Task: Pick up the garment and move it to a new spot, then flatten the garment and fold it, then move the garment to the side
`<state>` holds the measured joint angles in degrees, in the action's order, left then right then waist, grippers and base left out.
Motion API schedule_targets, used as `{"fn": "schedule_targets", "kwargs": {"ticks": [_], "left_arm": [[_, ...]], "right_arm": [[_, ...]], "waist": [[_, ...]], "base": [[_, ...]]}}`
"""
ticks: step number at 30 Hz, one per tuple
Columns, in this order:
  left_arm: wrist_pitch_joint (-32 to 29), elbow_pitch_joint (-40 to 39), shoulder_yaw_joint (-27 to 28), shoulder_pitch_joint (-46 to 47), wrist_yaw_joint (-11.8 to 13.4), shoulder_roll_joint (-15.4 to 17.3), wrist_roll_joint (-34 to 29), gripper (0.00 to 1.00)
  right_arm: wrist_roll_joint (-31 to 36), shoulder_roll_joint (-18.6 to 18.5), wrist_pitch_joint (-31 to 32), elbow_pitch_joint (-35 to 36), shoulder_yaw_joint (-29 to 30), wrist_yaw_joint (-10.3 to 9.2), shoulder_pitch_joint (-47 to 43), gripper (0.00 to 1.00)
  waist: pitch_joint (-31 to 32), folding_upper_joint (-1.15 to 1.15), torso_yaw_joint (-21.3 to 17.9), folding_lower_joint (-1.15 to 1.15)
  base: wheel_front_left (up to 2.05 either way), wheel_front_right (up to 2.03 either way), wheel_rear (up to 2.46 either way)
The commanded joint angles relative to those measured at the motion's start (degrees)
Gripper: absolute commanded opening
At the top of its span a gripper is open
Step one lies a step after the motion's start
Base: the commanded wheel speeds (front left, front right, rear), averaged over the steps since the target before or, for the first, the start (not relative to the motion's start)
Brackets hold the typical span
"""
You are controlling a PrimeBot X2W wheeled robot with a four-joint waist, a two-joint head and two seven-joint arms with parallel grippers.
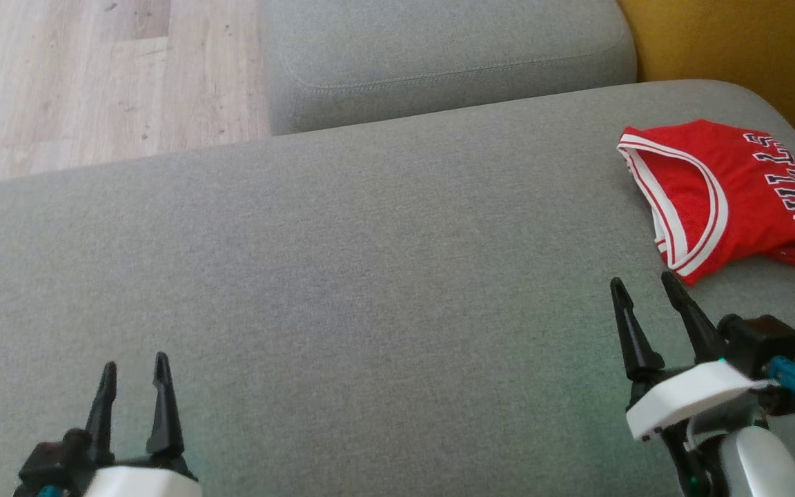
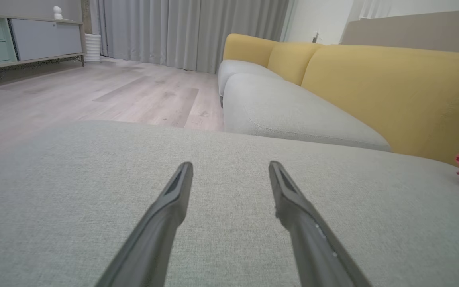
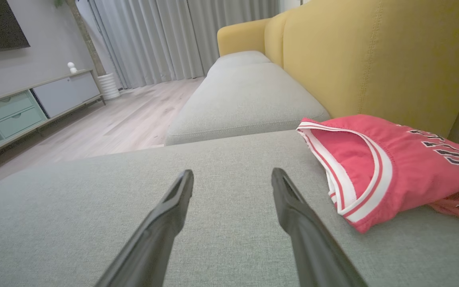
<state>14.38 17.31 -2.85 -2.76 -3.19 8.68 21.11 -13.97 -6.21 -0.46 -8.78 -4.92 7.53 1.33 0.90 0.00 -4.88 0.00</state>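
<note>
My right end effector (image 1: 642, 279) has its two fingers apart, with nothing between them. The tips point at bare cushion to the left of the red basketball jersey (image 1: 735, 186), just short of it and not touching. They do not rest on the grey seat cushion (image 1: 370, 241) below.

My left end effector (image 1: 135, 361) is spread to a similar gap and is empty. It sits over the same cushion at the lower left, well apart from the jersey.

Count: two end effectors, one jersey. The jersey lies folded on the cushion's right side, beside the yellow backrest (image 1: 729, 41). Its white-and-red trimmed opening faces the right end effector, and the lettering "BULLS" faces up.

The head view shows two grey cushions. The second cushion (image 1: 439, 55) lies beyond the first, with wood floor (image 1: 94, 76) to the left.
</note>
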Motion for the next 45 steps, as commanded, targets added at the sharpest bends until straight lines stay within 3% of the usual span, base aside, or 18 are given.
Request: {"fn": "schedule_targets", "kwargs": {"ticks": [1,2,9,45], "left_arm": [[0.62,-1.93,2.58,2.08,-0.24,0.51,-0.41,0.00],[-0.03,0.31,0.11,0.01,-0.18,-0.08,0.03,0.00],[-0.39,5.77,-0.67,-2.22,-0.21,-1.46,0.54,0.00],[-6.32,3.15,2.23,1.00,-1.39,-2.72,20.98,0.00]], "right_arm": [[0.22,-0.05,-0.60,2.26,-0.96,-0.04,0.81,0.00],[-0.02,0.00,-0.05,-0.35,-0.04,0.00,0.00,0.00],[-0.65,0.08,0.19,-6.51,-0.41,0.00,-3.25,0.00],[-23.13,1.01,2.15,-6.15,3.03,-0.01,-0.90,0.00]], "waist": [[-0.01,0.00,0.00,0.00],[-0.01,0.00,0.00,0.00],[-0.03,0.00,0.05,0.00],[-0.33,0.00,1.45,0.00]], "base": [[0.00,0.00,0.00],[0.00,0.00,0.00],[0.00,0.00,0.00],[0.00,0.00,0.00]]}}
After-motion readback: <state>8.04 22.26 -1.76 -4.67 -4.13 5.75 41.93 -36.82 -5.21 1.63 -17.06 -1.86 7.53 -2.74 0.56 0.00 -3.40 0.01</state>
